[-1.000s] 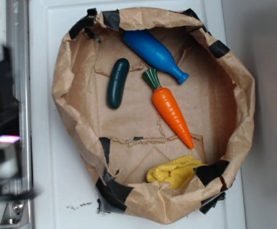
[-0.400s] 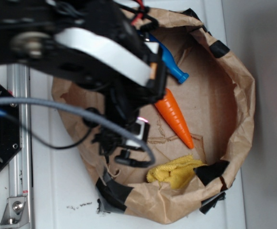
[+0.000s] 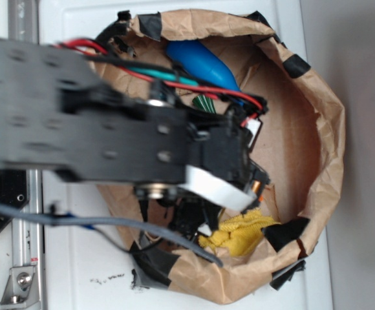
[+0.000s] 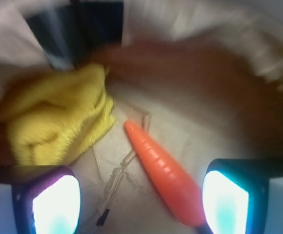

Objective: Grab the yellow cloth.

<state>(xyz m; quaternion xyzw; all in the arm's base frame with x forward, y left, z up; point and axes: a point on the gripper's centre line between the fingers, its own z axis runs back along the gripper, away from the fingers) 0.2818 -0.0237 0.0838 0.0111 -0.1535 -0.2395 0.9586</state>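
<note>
- One container fills the exterior view: a brown paper basin point(image 3: 317, 129) with crumpled walls patched with black tape point(image 3: 155, 261), resting on a white worktop point(image 3: 77, 271).
- At the worktop's left edge runs a metal rail point(image 3: 21, 265); a grey cable point(image 3: 77, 223) crosses from there toward the basin's near-left wall.
- Over the basin's left and middle hangs the black robot arm point(image 3: 110, 135), blurred, with red and green wires point(image 3: 194, 84) on top, hiding much of the basin floor.
- Inside, near the far rim, a blue toy bottle point(image 3: 200, 61) shows partly above the arm.
- In the wrist view the gripper point(image 4: 141, 200) has its two fingers point(image 4: 56, 202) set wide apart with nothing between them but the orange toy carrot point(image 4: 163, 170), which lies on the paper floor and is not clamped.
- The yellow cloth point(image 3: 239, 234) lies bunched against the basin's near wall, right of the tape patch; in the wrist view it sits just left of the carrot's tip.
</note>
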